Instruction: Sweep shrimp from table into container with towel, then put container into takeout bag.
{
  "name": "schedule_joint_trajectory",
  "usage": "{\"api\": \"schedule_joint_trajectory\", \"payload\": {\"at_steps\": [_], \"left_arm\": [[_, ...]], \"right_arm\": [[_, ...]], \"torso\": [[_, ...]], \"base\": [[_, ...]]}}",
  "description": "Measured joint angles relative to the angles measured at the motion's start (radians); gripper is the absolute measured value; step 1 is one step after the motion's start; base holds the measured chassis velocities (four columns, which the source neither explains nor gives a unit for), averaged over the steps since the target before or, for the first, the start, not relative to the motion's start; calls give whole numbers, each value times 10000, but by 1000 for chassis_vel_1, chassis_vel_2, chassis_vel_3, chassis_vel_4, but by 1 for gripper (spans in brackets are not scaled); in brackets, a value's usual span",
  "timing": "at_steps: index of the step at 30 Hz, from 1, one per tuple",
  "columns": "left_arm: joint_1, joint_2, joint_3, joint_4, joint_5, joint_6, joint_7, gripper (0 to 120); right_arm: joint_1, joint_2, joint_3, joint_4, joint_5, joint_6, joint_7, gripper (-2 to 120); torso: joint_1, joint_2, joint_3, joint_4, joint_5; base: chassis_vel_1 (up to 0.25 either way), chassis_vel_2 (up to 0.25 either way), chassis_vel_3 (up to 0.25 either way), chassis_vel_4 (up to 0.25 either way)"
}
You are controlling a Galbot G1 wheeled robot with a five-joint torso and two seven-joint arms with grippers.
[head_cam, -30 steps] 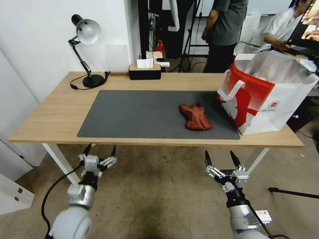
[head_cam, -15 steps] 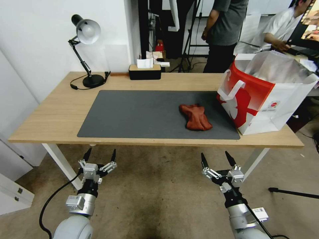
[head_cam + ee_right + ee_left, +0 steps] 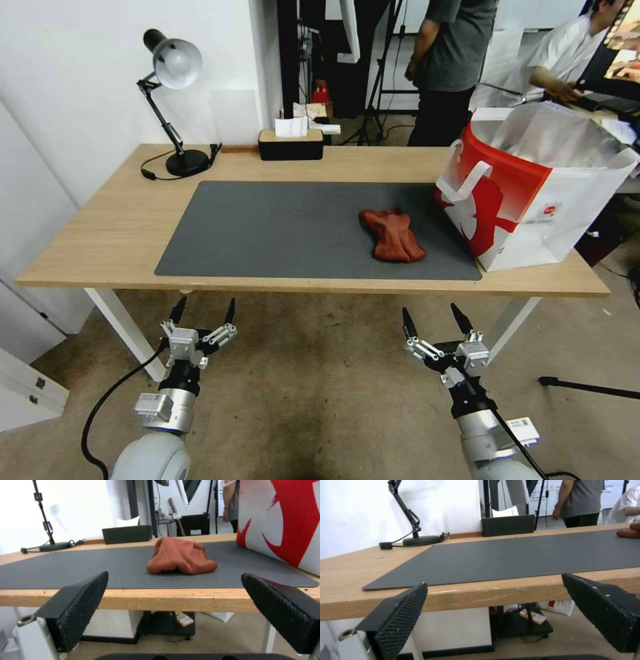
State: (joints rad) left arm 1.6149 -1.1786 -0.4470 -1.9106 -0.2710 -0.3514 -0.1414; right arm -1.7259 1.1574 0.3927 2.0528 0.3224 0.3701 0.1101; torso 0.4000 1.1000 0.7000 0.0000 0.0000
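The takeout bag [image 3: 533,193] hides its own contents behind its tall wall, and in the left wrist view the towel [image 3: 628,532] is cut off by the picture's edge.

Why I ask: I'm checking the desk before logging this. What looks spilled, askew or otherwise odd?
Nothing is spilled or damaged. The towel lies crumpled on the mat, beside the upright takeout bag. Both the left gripper and right gripper are open in front of the table edge, holding nothing.
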Motion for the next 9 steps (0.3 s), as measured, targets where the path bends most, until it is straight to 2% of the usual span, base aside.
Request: {"api": "schedule_joint_trajectory", "payload": {"at_steps": [9], "left_arm": [[-7,6,7,0,-3,19,-6,100]], "right_arm": [[0,1,0,5,-5,11,5,100]], "torso": [[0,0,0,0,0]], "base": [[0,0,0,0]]}}
